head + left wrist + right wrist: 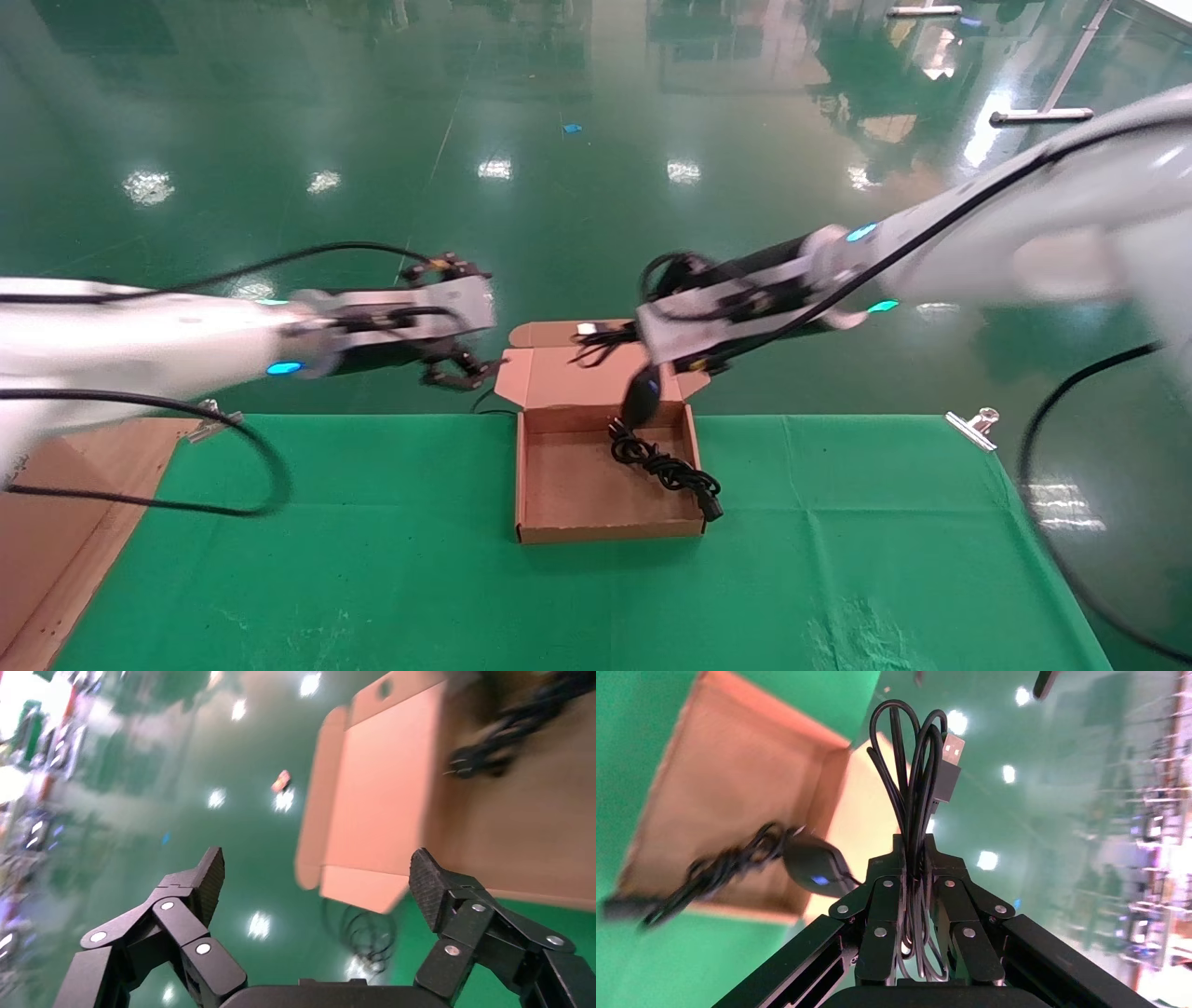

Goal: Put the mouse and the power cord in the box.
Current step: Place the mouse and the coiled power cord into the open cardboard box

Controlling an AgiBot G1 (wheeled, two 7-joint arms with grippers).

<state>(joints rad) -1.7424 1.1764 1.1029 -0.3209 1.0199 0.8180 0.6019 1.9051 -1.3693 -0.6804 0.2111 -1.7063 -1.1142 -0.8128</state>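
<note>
The brown box (559,475) stands open at the table's far edge with its lid (559,377) folded back. The power cord (666,466) lies coiled along the box's right side, its plug (711,509) resting over the front right corner. My right gripper (626,337) hovers over the box's back right corner, shut on the mouse's folded cable (912,776). The black mouse (641,396) (812,867) dangles below it, just above the cord (715,874). My left gripper (458,368) (316,881) is open and empty, left of the lid's side flap (379,797).
Green cloth (372,559) covers the table, held by metal clips (973,424) at the far edge. A cardboard sheet (47,540) lies at the left. A thin black wire loop (484,403) (365,934) hangs by the box's back left corner.
</note>
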